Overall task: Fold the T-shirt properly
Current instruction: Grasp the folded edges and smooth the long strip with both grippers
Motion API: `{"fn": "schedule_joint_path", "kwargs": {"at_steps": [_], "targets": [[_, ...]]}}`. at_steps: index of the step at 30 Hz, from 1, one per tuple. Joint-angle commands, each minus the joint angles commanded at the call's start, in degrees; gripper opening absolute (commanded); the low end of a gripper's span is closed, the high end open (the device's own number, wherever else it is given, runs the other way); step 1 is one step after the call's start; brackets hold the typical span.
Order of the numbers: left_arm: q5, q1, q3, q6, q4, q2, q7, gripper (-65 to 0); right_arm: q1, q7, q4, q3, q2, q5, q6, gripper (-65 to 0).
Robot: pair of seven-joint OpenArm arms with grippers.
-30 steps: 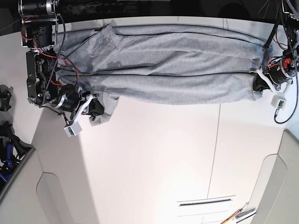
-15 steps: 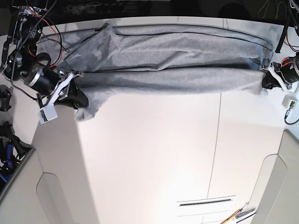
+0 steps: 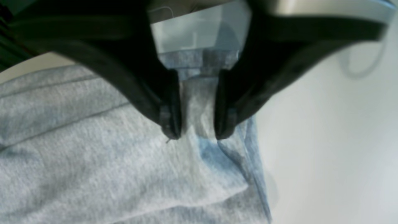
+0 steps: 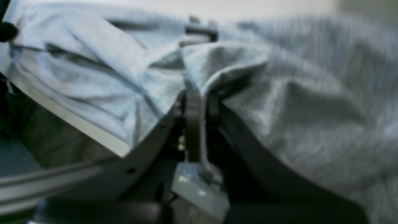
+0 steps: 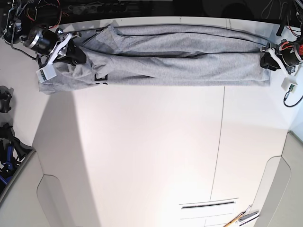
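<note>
Heather-grey cotton T-shirt point(image 5: 180, 61): stretched as a long band on the white desk point(image 5: 151, 156), between left claw point(image 5: 266, 60) and right claw point(image 5: 75, 53), only the right one clamping fabric. Lengthwise fold apparently done; crosswise folds remain.

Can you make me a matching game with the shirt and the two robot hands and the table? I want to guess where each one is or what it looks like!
Things:
1. T-shirt
2. left end effector
3. right end effector
4. table

Clues:
A. white and flat, with the shirt lying along its far edge
B. grey, stretched out in a long band
C. open around the shirt at the right end in the base view
D. pinching the shirt at the left end in the base view

Pairs: 1-B, 2-C, 3-D, 4-A
</note>
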Motion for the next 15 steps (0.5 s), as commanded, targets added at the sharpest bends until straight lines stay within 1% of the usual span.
{"fn": "schedule_joint_path", "kwargs": {"at_steps": [1, 2, 3, 4, 5, 6, 9, 12, 13, 15], "targets": [[0.09, -0.02, 0.0, 1.75, 0.0, 0.0, -0.28, -35.7, -0.42, 0.0, -0.02, 0.02, 0.02, -0.7, -0.04, -49.0], [0.22, -0.02, 0.0, 3.15, 0.0, 0.02, -0.37, -34.9, -0.57, -0.07, -0.02, 0.02, 0.02, -0.94, -0.26, -39.2], [0.9, -0.02, 0.0, 4.33, 0.0, 0.02, -0.39, -34.9, -0.55, -0.81, 0.0, 0.09, 0.04, -0.9, -0.76, -32.8], [2.1, -0.17, -0.02, 5.35, 0.0, 0.02, -0.42, -34.9, -0.52, -1.14, 0.17, 0.39, 0.02, -0.63, -1.11, -30.8], [3.3, -0.17, -0.28, 6.38, 0.0, 0.02, -0.59, -34.9, -0.52, -1.07, 0.42, 0.96, 0.02, 0.28, -1.09, -30.9], [3.41, -0.15, -0.98, 6.75, 0.0, 0.02, -0.63, -34.9, -0.52, -1.01, 0.96, 2.03, 0.0, 1.66, -1.07, -30.9], [1.51, -0.15, -5.51, 6.86, 0.0, 0.39, -0.59, -34.9, -0.46, -0.87, 4.0, 6.84, -0.61, 3.5, -1.03, -30.9], [-0.09, -0.15, -11.23, 6.78, 0.0, 1.64, -0.39, -34.8, -0.35, -0.92, 8.33, 11.58, -2.38, 4.94, -1.03, -31.0], [-0.24, -0.15, -12.28, 6.38, 0.0, 1.95, -0.28, -33.6, -0.11, -0.92, 9.64, 12.46, -3.06, 5.14, -1.03, -31.0], [-0.33, 0.07, -12.46, 6.4, 0.0, 1.95, -0.15, -27.4, 1.05, -0.9, 10.75, 12.61, -4.13, 5.14, -1.03, -31.1]]}}
